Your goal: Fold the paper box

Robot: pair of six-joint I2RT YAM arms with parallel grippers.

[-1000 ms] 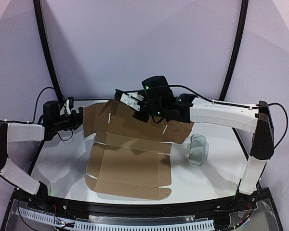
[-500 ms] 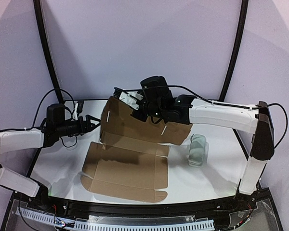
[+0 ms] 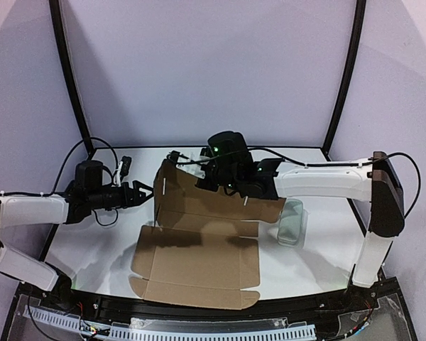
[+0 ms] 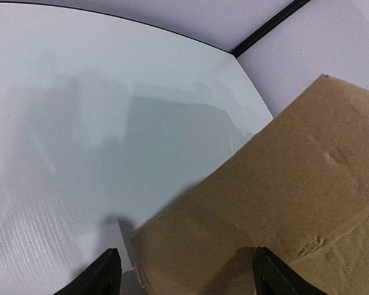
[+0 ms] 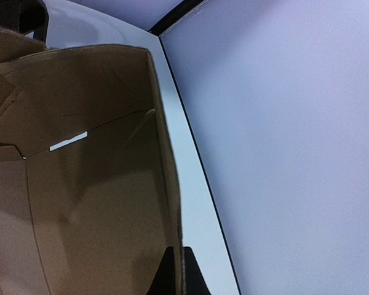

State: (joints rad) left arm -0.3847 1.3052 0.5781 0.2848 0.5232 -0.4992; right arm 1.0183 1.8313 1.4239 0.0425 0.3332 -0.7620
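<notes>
Showing the paper box [image 3: 199, 259] half erected on the white table [image 3: 85, 241]. Its front panels lie flat and open near the arm bases. The rear panel is folded up along a crease and stands raised across the middle of the table, its brown inner face turned toward the camera above.

The right gripper [image 5: 175, 273] is clamped on the top edge of this raised panel. In the right wrist view the two dark jaws meet on the thin cardboard edge, with the inner face and one narrow slit of the panel spreading away to the left. From above, the right wrist sits over the upper edge, roughly at its middle.

The left gripper [image 3: 148, 190] lies level just off the left end of the raised panel, pointing toward it. In the left wrist view its fingers [image 4: 104, 273] stand well apart, and the lower corner of a brown flap sits between them. Contact with either finger cannot be judged.

A pale oblong container [image 3: 292, 222] rests on the table just beside the right end of the raised panel.
</notes>
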